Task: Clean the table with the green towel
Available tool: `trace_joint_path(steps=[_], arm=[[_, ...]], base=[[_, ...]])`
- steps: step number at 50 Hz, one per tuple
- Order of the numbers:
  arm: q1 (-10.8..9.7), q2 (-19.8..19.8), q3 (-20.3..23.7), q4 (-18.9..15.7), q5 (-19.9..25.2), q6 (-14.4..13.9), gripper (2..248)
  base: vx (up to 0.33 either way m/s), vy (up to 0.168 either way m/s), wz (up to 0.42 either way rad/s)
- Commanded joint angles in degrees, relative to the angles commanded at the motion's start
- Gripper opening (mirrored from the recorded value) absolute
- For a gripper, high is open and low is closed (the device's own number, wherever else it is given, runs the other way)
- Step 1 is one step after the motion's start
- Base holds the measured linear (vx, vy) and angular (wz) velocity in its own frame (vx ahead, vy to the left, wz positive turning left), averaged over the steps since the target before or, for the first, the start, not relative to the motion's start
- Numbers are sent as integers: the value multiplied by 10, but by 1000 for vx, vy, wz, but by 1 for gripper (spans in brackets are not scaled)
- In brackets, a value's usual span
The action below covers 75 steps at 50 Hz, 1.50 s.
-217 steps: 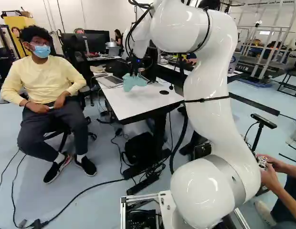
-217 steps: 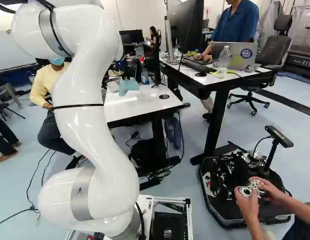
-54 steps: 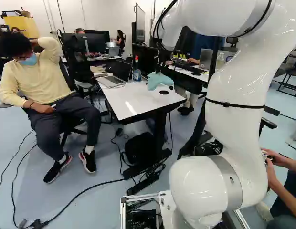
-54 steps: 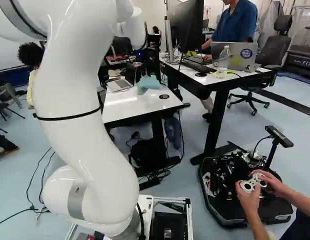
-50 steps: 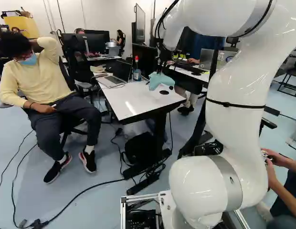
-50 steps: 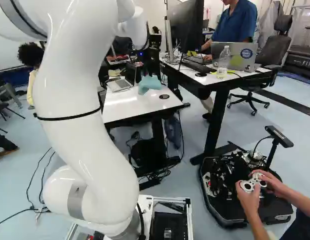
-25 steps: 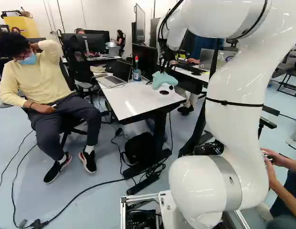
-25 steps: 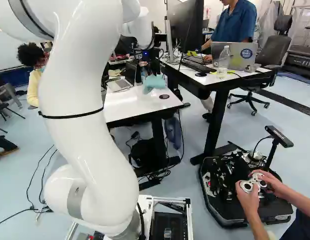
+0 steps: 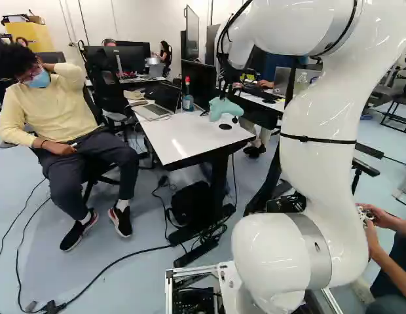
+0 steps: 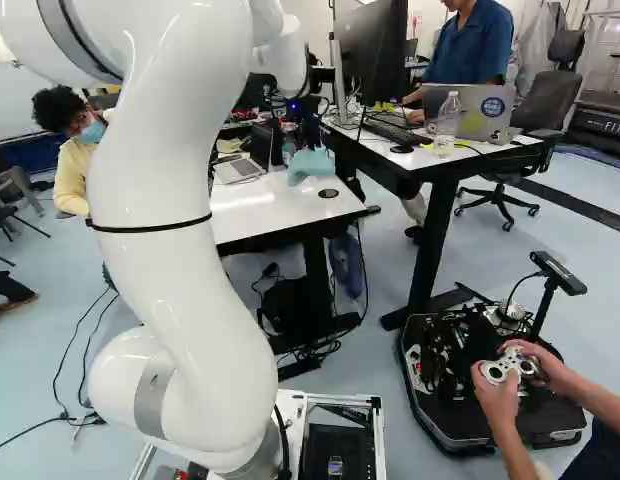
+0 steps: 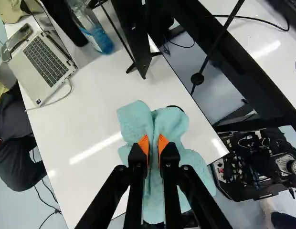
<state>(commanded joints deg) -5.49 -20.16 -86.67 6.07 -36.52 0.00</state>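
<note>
Green towel [image 11: 169, 125]: clamped in the gripper [image 11: 153, 143], over the table [image 11: 90, 109]; contact cannot be confirmed.
Hazard: an overlong sweep could topple the bottle [image 11: 99, 37]; insufficient downward pressure would leave the surface unwiped.

Bright light, streaky glare on the table [image 11: 90, 114] (the arm [image 9: 321, 111], too).

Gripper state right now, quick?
Gripper: closed, holding the green towel, which spreads out on both sides of the grip.
</note>
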Motion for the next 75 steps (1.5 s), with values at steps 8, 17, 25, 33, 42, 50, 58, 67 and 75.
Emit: trace_joint_path(steps=[8, 17, 25, 33, 42, 50, 58, 67, 75], arm=[[0, 0, 0, 0, 0, 0, 44], [0, 0, 0, 0, 0, 0, 52], [0, 0, 0, 0, 0, 0, 118], [0, 0, 0, 0, 0, 0, 153], [0, 0, 0, 0, 0, 0, 226], [0, 0, 0, 0, 0, 0, 247], [0, 0, 0, 0, 0, 0, 247], [0, 0, 0, 0, 0, 0, 247], [0, 0, 1, 0, 1, 0, 247]], base=[[0, 0, 0], [0, 0, 0], [0, 0, 0], [0, 0, 0], [0, 0, 0], [0, 0, 0], [0, 0, 0], [0, 0, 0], [0, 0, 0]])
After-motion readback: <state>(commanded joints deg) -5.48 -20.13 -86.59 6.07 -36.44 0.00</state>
